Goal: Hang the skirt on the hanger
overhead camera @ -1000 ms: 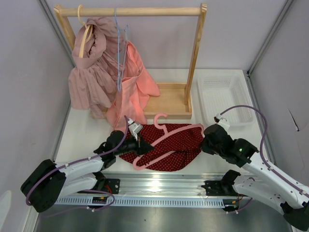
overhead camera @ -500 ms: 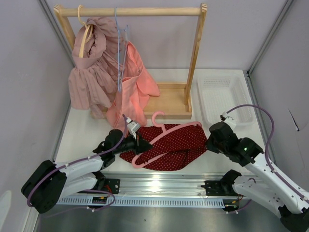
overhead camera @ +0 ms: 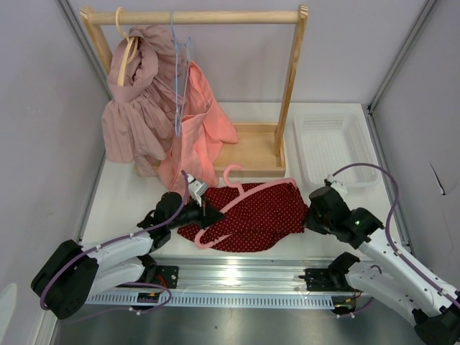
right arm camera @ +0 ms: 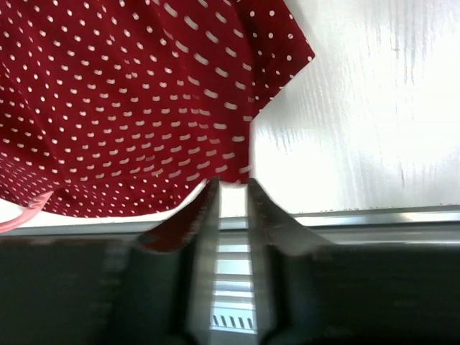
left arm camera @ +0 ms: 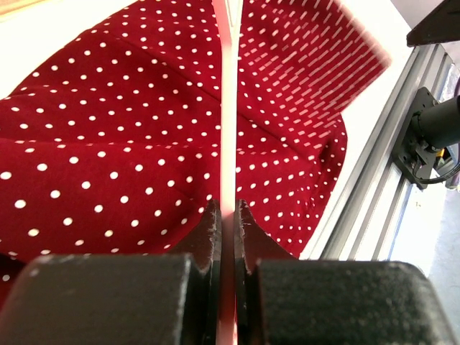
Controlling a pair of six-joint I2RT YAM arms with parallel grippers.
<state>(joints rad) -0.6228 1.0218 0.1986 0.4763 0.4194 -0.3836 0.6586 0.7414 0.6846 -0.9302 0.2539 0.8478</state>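
The dark red polka-dot skirt (overhead camera: 266,215) lies crumpled on the white table near the front edge. The pink hanger (overhead camera: 248,200) lies slanted across it, hook (overhead camera: 231,172) pointing to the back. My left gripper (overhead camera: 207,213) is shut on the hanger's lower left part. In the left wrist view the thin pink bar (left arm camera: 228,108) runs straight out between the closed fingers (left arm camera: 208,230) over the skirt (left arm camera: 108,144). My right gripper (overhead camera: 307,213) is at the skirt's right edge. In the right wrist view its jaws (right arm camera: 232,188) stand narrowly apart and empty beside the skirt's corner (right arm camera: 129,100).
A wooden rack (overhead camera: 291,79) stands at the back with a mauve ruffled garment (overhead camera: 133,115) and a salmon garment (overhead camera: 198,129) hanging on it. A white basket (overhead camera: 334,144) sits at the back right. A metal rail (overhead camera: 230,277) runs along the front edge.
The left gripper has drawn the hanger slightly left and back over the skirt. The right gripper backed off to the right, then came in again to the skirt's right edge.
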